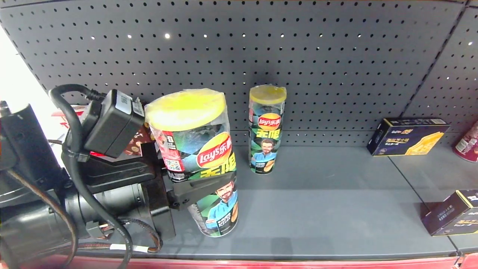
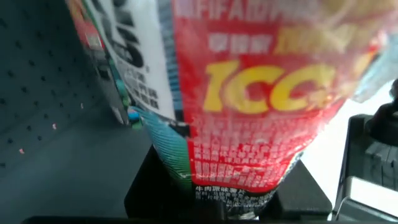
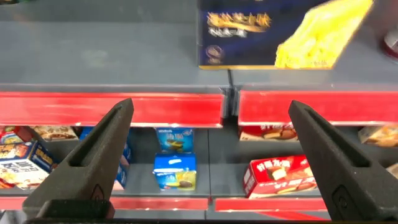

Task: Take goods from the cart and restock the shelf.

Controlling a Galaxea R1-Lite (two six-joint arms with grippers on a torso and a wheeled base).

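Chips first: my left gripper (image 1: 207, 188) is clamped around the chip can (image 1: 194, 149), one dark finger (image 1: 201, 188) crossing its lower half in the head view. The can, with its yellow lid up, leans a little, and it hangs over the front left part of the grey shelf (image 1: 336, 216). I cannot tell whether its base touches the board. In the left wrist view the same can (image 2: 249, 112) sits right against the lens, red print facing me, with the shelf (image 2: 62, 168) beside it.

Behind it and a bit to the right, a second can (image 1: 266, 129) stands upright near the pegboard (image 1: 298, 56), apart from the one I hold. Far to the right, a dark blue box (image 1: 407, 141) lies by the back wall, a second dark box (image 1: 453, 213) lies nearer the front edge, and a red can (image 1: 468, 144) shows at the picture's edge.

My right gripper (image 3: 210, 106) is spread wide with nothing between its fingers (image 3: 93, 168). It faces the red rail (image 3: 168, 109) at the shelf's front. A dark blue box (image 3: 273, 37) of the same kind lies on the board just above that rail, though I cannot tell which of the two it is. Below the rail, blue cartons (image 3: 175, 171) and a red carton (image 3: 280, 174) sit on a lower shelf.
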